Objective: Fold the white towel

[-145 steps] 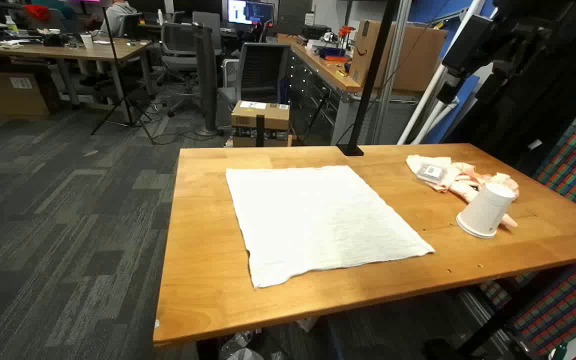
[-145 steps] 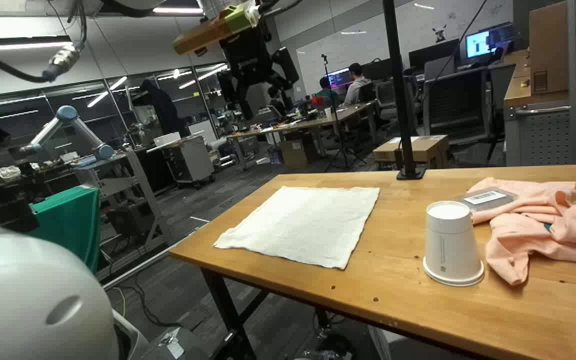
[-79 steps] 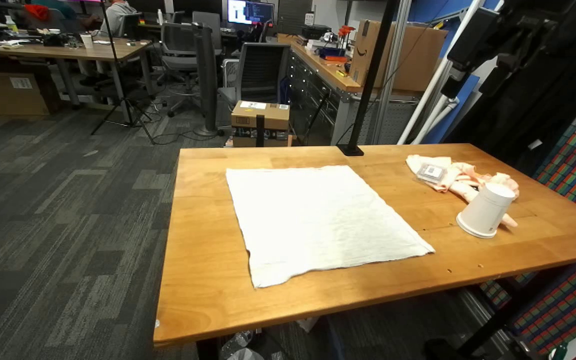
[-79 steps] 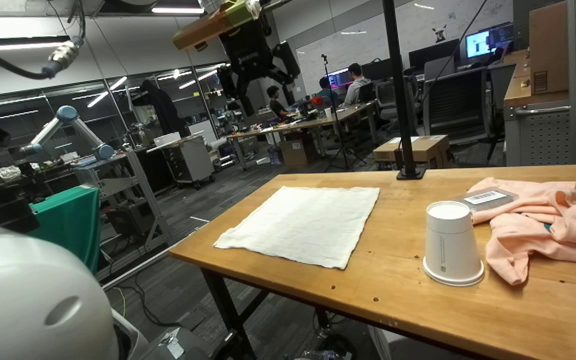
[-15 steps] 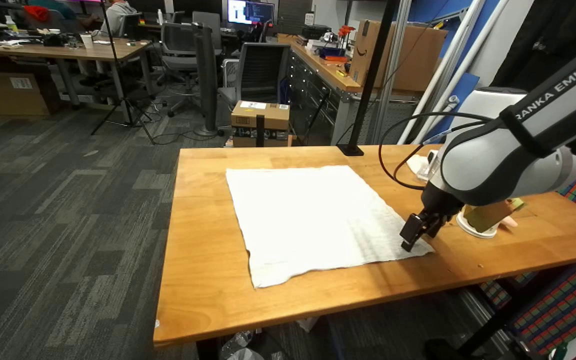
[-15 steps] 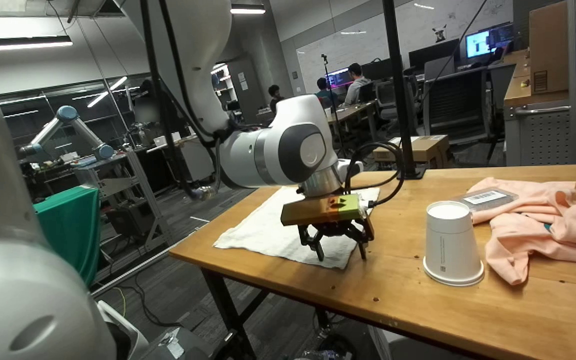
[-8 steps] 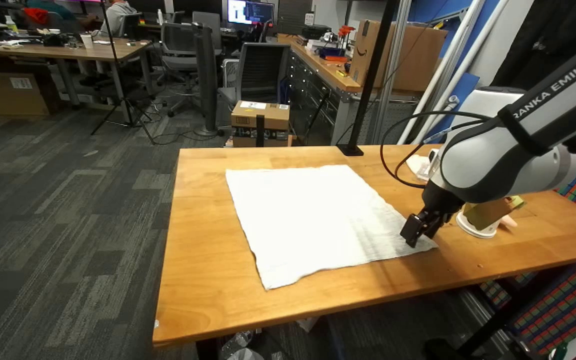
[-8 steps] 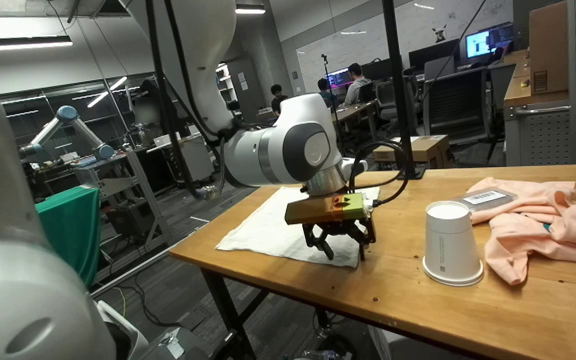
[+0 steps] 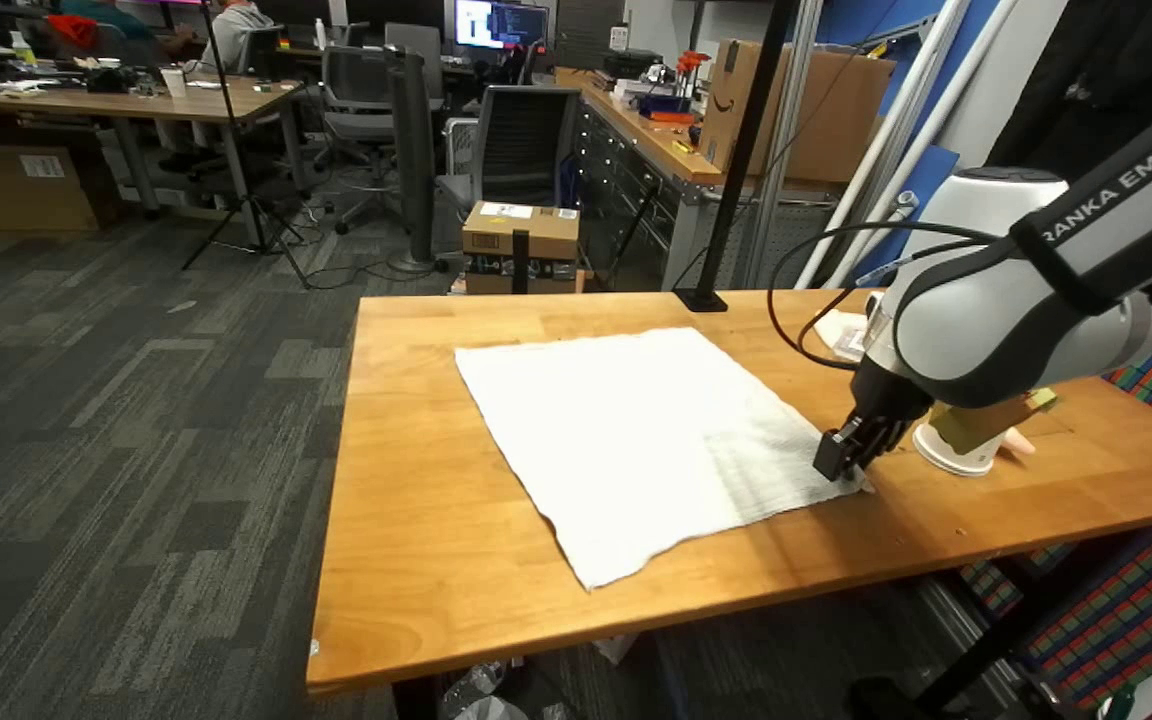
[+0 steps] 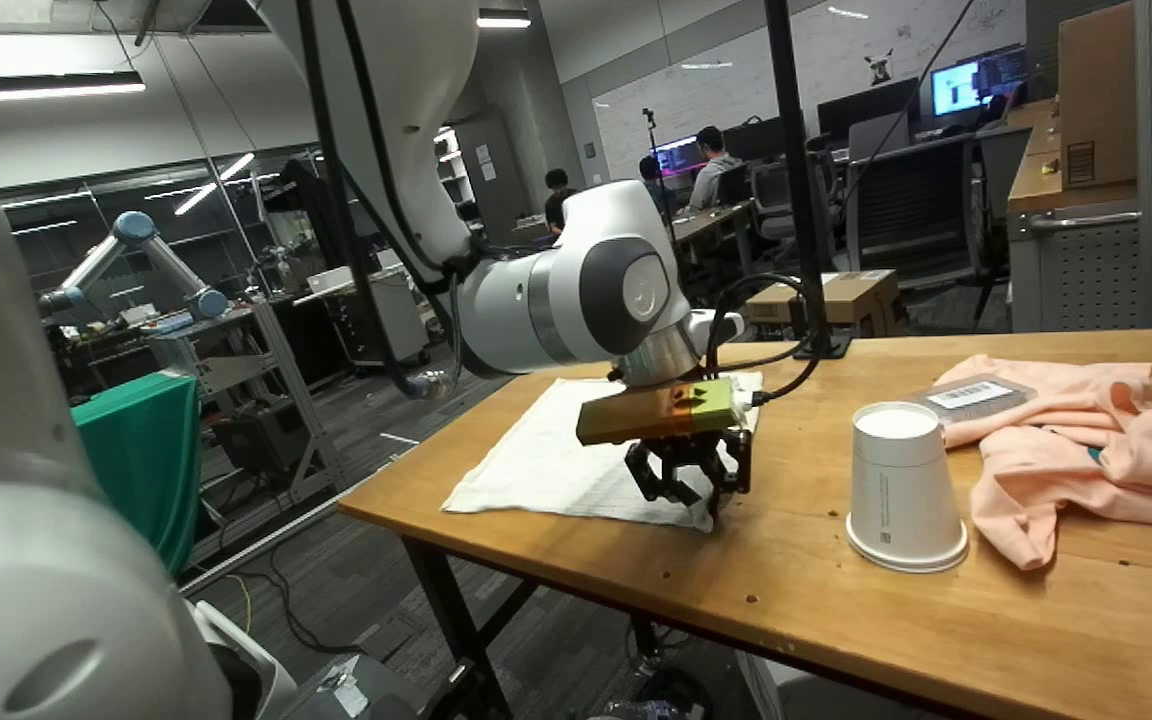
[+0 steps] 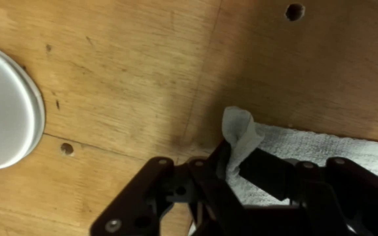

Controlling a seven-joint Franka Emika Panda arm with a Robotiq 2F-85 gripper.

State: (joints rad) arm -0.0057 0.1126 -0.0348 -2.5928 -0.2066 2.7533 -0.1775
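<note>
On brown wooden bench [image 9: 416,610], white square cloth towel [image 9: 616,450] lies spread; black jointed pincer [image 11: 235,160], nearly closed, holds its bunched corner. Seems grasping step; next move wants gentle lift, then folding across.

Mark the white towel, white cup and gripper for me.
White towel [image 9: 641,448]: in an exterior view, on its middle.
White cup [image 10: 904,492]: in an exterior view, on its side wall.
Gripper [image 11: 236,162]: wrist view, midway between fingertips.
</note>
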